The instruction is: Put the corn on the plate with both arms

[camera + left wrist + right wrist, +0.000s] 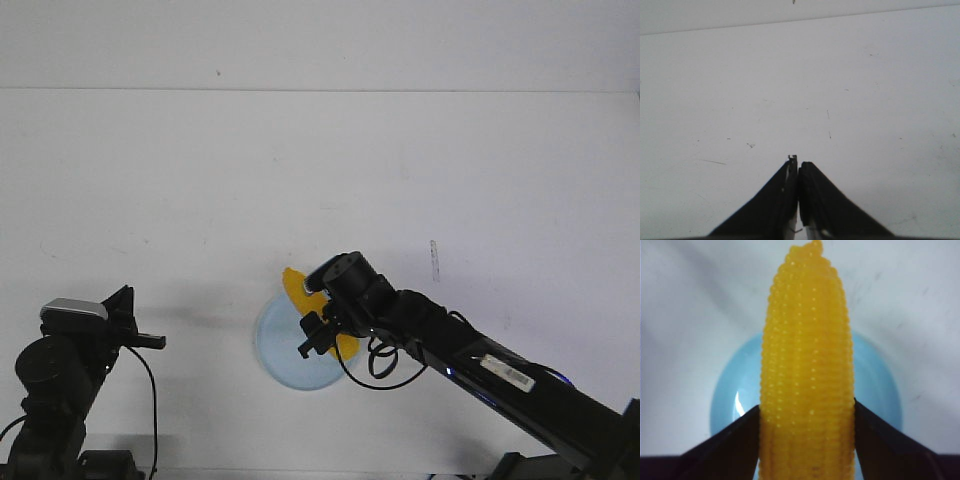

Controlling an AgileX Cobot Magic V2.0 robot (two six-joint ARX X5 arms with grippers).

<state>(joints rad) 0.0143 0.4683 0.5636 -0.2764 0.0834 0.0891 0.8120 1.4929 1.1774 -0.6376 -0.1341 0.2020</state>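
The yellow corn lies over the right part of the pale blue plate near the table's front middle. My right gripper is shut on the corn and sits right above the plate. In the right wrist view the corn stands between the two black fingers, with the plate behind it. The corn's tapered tip reaches past the plate's far rim. My left gripper is shut and empty at the front left, apart from the plate; its closed tips point over bare table.
The white table stretches far behind the plate. The right arm runs from the front right corner to the plate, with a black cable loop hanging under it.
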